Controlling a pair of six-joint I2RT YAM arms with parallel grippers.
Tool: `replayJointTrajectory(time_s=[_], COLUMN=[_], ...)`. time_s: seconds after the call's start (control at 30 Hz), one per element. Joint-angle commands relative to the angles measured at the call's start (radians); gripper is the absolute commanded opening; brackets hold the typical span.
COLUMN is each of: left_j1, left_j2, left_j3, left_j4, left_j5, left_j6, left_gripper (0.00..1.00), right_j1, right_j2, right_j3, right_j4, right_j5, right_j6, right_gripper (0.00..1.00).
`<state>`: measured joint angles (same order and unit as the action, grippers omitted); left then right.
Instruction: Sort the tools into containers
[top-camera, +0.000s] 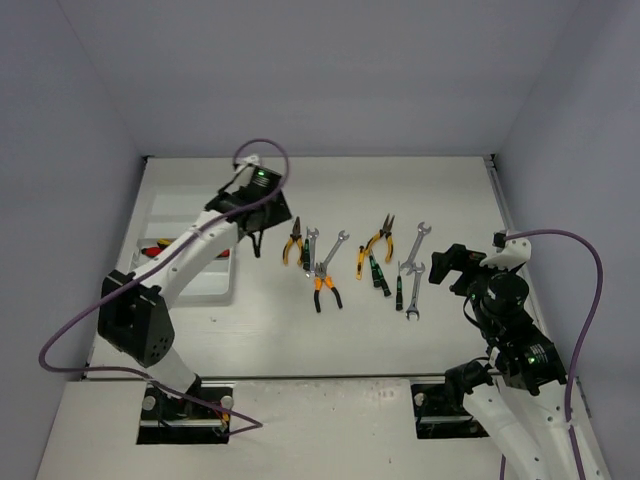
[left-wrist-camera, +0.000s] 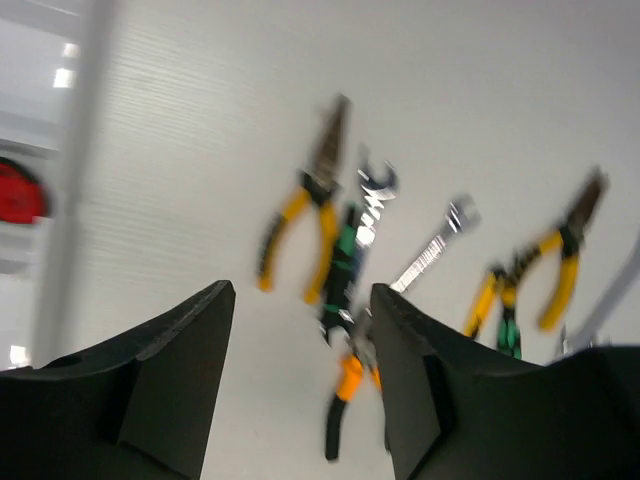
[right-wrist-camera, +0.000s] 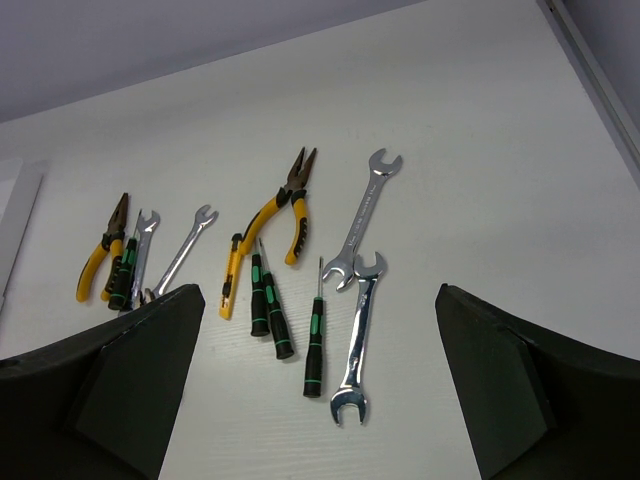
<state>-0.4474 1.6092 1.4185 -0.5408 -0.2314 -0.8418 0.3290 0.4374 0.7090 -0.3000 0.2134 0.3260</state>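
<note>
The tools lie in a loose row mid-table: yellow-handled pliers (top-camera: 292, 243), orange-handled pliers (top-camera: 326, 287), a second yellow pair (top-camera: 378, 238), black-green screwdrivers (top-camera: 380, 274) and silver wrenches (top-camera: 415, 244). My left gripper (top-camera: 255, 242) is open and empty, between the white tray (top-camera: 200, 285) and the pliers. In the left wrist view my gripper (left-wrist-camera: 300, 330) frames blurred yellow pliers (left-wrist-camera: 300, 225) and orange pliers (left-wrist-camera: 350, 385). My right gripper (top-camera: 448, 268) is open and empty, right of the wrenches. In the right wrist view my gripper (right-wrist-camera: 318, 320) looks over a screwdriver (right-wrist-camera: 315, 345) and a wrench (right-wrist-camera: 358, 335).
Red-handled items (top-camera: 155, 250) lie in the tray; one shows red in the left wrist view (left-wrist-camera: 20, 190). A yellow utility knife (right-wrist-camera: 231, 280) lies beside the screwdrivers. Grey walls enclose the table on three sides. A purple cable loops over each arm.
</note>
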Motion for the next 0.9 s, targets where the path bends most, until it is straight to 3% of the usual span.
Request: replayJointTrajectory(time_s=[0.0,0.1,0.3,0.73,0.87], left_j1=[-0.214,-0.330,-0.449,-0.479,-0.473], left_j2=[0.077,0.183,0.394,0.636,0.692], left_j3=[0.107,0.203,0.393,0.566,0.607], left_j4=[-0.010,-0.017,-0.056,-0.055,-0.064], left_j5=[-0.027,-0.050,-0.064,-0.031,-0.025], left_j6=[0.135,0.177,0.231,0.264,0.265], left_gripper=[0.53,0.53,0.53,0.52,0.47], right_j1=[0.010,0.009,0.013,0.016,0.018], right_j2=[0.010,0.009,0.004,0.017,0.014], right_j3=[0.001,0.001,0.001,0.000,0.000], right_j4=[0.056,0.056,0.056,0.056,0.056], right_j5=[0.033,0.028,0.026,0.012,0.012], right_j6=[0.011,0.010,0.010,0.010,0.009], right_gripper=[1.00,1.00,1.00,1.00,1.00])
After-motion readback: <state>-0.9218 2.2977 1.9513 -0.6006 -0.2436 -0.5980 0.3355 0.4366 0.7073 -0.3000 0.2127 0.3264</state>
